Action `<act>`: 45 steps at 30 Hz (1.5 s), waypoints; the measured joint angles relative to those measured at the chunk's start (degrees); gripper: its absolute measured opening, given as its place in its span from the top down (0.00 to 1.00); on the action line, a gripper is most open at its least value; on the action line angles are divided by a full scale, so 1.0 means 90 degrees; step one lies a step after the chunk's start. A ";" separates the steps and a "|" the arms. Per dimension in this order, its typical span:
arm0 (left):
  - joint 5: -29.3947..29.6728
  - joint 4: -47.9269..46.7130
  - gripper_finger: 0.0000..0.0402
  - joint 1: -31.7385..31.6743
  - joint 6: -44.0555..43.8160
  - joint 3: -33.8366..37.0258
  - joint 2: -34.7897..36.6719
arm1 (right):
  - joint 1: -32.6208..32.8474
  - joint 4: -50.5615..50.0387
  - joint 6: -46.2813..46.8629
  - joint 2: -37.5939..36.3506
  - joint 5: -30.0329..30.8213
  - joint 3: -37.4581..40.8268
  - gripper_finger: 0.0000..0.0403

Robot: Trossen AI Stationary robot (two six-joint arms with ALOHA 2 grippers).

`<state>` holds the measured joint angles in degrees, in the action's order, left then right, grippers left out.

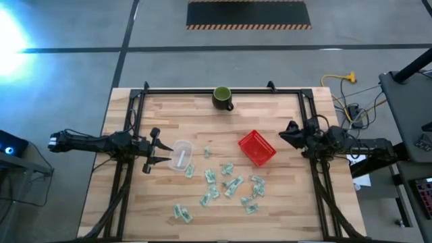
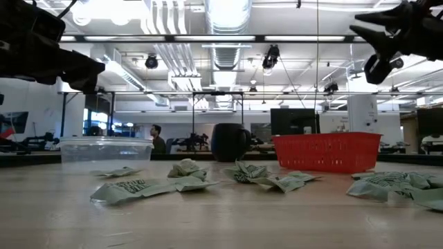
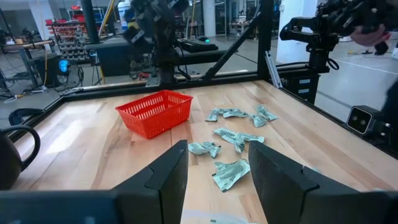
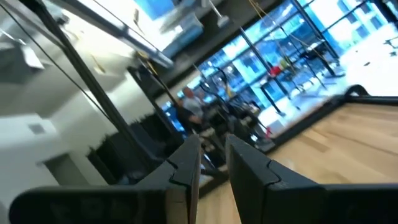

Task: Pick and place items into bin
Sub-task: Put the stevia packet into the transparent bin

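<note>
Many packets (image 1: 223,181) crowd mid-table; my left gripper (image 1: 156,147) hangs open, right gripper (image 1: 289,133) nearly closed, empty — could grab two

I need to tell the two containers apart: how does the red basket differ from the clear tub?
The red basket is opaque, rectangular mesh; the clear tub is see-through with rounded corners. The red basket lies nearer the right gripper, turned askew; the clear tub sits just in front of the left gripper. Both stand upright on the table, with no packets visible inside.
</note>
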<state>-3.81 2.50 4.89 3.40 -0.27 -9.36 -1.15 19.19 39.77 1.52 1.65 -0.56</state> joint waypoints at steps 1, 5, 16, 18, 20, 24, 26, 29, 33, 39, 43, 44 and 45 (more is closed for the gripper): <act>0.0000 0.0000 0.62 0.0001 0.0000 0.0000 0.0001 | 0.0000 0.0106 0.0058 0.0000 0.0002 0.0000 0.83; 0.0000 0.0000 0.62 -0.0001 0.0000 0.0000 0.0001 | 0.0000 0.0357 0.0068 0.0000 0.0038 0.0000 0.83; -0.0001 0.2855 0.62 -0.0001 -0.1480 0.0002 0.0001 | 0.0002 0.0463 -0.0061 0.0024 0.1553 0.0000 0.83; -0.0001 0.3832 0.62 -0.0001 -0.2029 0.0002 0.0001 | 0.0004 0.0423 -0.0133 0.0054 0.1538 0.0000 0.83; -0.0018 0.4658 0.62 -0.0001 -0.2165 0.0002 0.0002 | 0.0003 0.0397 -0.0136 0.0108 0.1498 0.0000 0.83; 0.0239 0.5317 0.62 0.0004 -0.2132 0.0003 0.0001 | 0.0005 0.0407 -0.0152 0.0195 0.1326 0.0000 0.83; 0.0240 0.5386 0.62 -0.0001 -0.2180 0.0002 0.0024 | 0.0006 0.0390 -0.0112 0.0246 0.1256 0.0000 0.83; 0.0141 0.5670 0.62 -0.0001 -0.2462 0.0003 0.0045 | 0.0005 0.0401 -0.0135 0.0324 0.1258 0.0000 0.83; 0.0136 0.6108 0.62 -0.0001 -0.2506 0.0002 0.0038 | 0.0005 0.0406 -0.0410 0.0424 0.1265 0.0000 0.83; 0.0116 0.6352 0.62 -0.0001 -0.2667 -0.0088 -0.0166 | 0.0002 0.0424 -0.0420 0.0457 0.1314 0.0000 0.83; 0.0125 0.6369 0.62 -0.0001 -0.2734 -0.0278 -0.0646 | 0.0002 0.0438 -0.0185 0.0469 0.1316 0.0000 0.83; 0.0136 0.6368 0.62 -0.0001 -0.2836 -0.0359 -0.0848 | 0.0002 0.0438 -0.0058 0.0469 0.1316 0.0000 0.83; 0.0154 0.6373 0.62 0.0001 -0.2910 -0.0455 -0.1057 | 0.0002 0.0440 0.0040 0.0469 0.1316 0.0000 0.83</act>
<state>-2.42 59.86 4.91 -22.79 -4.37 -18.87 -1.13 23.15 40.12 5.74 13.50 -0.56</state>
